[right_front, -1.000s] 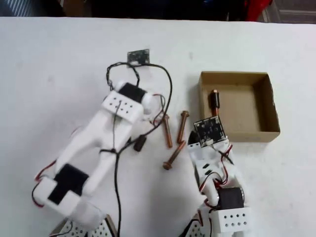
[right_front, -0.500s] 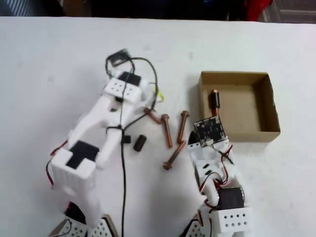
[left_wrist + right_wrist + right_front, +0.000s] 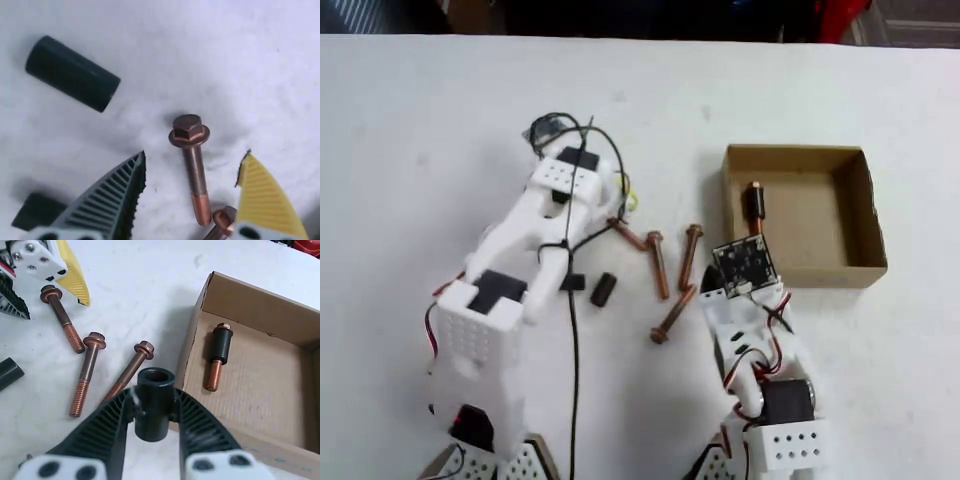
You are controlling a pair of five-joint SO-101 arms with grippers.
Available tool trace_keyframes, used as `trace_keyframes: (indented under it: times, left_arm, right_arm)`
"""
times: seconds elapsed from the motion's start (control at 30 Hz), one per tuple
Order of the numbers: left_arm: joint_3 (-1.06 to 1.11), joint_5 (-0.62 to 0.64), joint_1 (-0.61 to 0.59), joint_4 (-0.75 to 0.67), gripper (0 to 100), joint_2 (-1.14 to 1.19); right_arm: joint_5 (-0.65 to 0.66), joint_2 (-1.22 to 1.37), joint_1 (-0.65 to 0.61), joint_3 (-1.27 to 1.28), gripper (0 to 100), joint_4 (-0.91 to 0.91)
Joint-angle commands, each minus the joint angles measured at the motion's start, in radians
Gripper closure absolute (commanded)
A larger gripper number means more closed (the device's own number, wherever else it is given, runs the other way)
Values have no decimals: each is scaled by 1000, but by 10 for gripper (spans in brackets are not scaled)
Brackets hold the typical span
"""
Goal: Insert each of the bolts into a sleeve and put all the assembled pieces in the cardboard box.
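Left gripper (image 3: 194, 156): jaws wide open, nothing in them, straddling a bolt (image 3: 190, 135) that lies flat on the table (image 3: 260, 60). The bolt sits roughly mid-gap between the grey finger (image 3: 112, 197) and the yellow finger (image 3: 262, 200) and touches neither. Its head points away from the wrist. A second bolt (image 3: 223, 220) has its head just beside the first one's threaded tip, by the yellow finger. A loose sleeve (image 3: 72, 73) lies on its side outside the jaws, on the grey finger's side. A dark piece (image 3: 35, 212) next to that finger is probably another sleeve, but it is cut off at the edge.

Right gripper (image 3: 154, 405): clamped on a held sleeve (image 3: 155, 385), bore facing the wrist camera. It sits just off the near left corner of the cardboard box (image 3: 865, 215). One assembled piece (image 3: 755, 203) lies inside the box along its left wall.

Between the arms, a third bolt (image 3: 692, 255) and a fourth bolt (image 3: 672, 315) lie right of the left gripper, the fourth nearer and just beside the right arm.
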Motion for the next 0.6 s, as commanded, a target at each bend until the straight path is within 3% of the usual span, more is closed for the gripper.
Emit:
trace_keyframes:
  times: [0.0,0.23,0.5,0.57]
  left_arm:
    - [-61,8,-7,-25,691,-15]
    - [-63,8,-12,-55,701,22]
    - [-66,3,-62,-60,960,28]
    - [-66,2,-64,-58,977,28]
  right_arm:
    - [-2,-13,10,-11,982,-18]
    - [-2,-13,10,-11,982,-18]
    - [-2,-13,10,2,982,-19]
    - [-2,-13,10,2,982,-19]
